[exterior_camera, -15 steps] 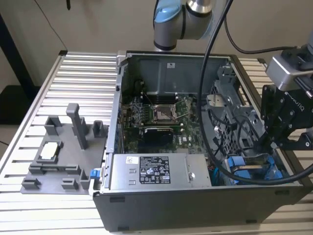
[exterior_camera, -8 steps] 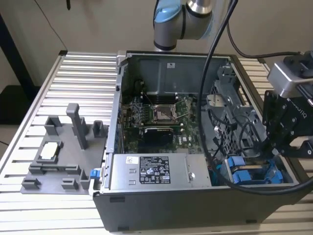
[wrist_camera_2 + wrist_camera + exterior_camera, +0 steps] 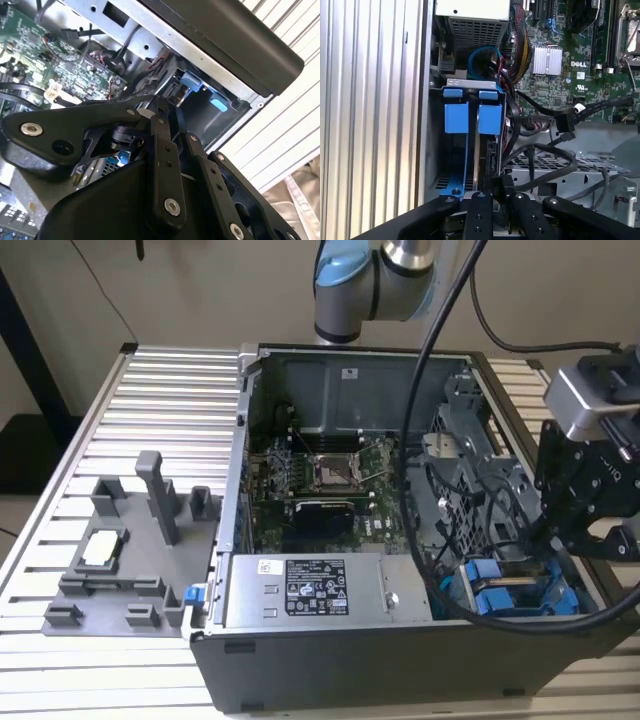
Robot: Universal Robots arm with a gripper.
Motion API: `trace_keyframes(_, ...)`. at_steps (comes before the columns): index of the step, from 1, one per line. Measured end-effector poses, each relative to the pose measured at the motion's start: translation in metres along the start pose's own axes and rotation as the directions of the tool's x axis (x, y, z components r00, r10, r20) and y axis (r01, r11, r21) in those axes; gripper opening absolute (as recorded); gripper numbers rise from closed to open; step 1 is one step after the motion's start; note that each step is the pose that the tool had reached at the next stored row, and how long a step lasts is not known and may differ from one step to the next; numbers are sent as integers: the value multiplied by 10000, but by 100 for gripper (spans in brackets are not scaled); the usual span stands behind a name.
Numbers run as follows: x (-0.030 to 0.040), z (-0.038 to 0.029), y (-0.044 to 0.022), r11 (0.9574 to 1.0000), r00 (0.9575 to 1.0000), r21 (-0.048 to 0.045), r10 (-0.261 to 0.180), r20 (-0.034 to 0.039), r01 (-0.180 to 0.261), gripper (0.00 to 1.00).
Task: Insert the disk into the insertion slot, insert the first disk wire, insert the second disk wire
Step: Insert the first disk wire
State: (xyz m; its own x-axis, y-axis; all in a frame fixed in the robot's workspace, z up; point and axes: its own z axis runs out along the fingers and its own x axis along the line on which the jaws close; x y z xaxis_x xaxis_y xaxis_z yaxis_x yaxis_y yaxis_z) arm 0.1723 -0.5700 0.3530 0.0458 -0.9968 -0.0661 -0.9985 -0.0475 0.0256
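Two blue-tabbed carriers stand side by side in the grey drive cage [image 3: 434, 150] at the case's corner. The disk [image 3: 490, 119], the one nearer the motherboard, sits down in its insertion slot [image 3: 492, 150] with its blue tab up; the two carriers show as blue in the exterior view [image 3: 510, 592]. My gripper [image 3: 498, 184] hangs right over the disk's far end, fingertips drawn together; what lies between them I cannot make out. It is at the exterior view's right [image 3: 578, 535] and in the second wrist view [image 3: 155, 107]. A black wire with a free plug [image 3: 565, 127] lies loose beside the cage.
The open computer case [image 3: 300, 660] holds a motherboard [image 3: 330, 480] and a power supply [image 3: 310, 590]. A tangle of black cables [image 3: 540, 165] crosses the perforated panel by the cage. A grey fixture plate [image 3: 120, 560] lies on the slatted table [image 3: 100, 400] at the exterior view's left.
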Motion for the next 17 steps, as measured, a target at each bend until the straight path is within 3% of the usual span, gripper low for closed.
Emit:
trace_keyframes(6,32,24,0,9995,9995,22,326,38,-326,19)
trace_keyframes(17,41,62,0,9994,9994,26,334,46,-334,19)
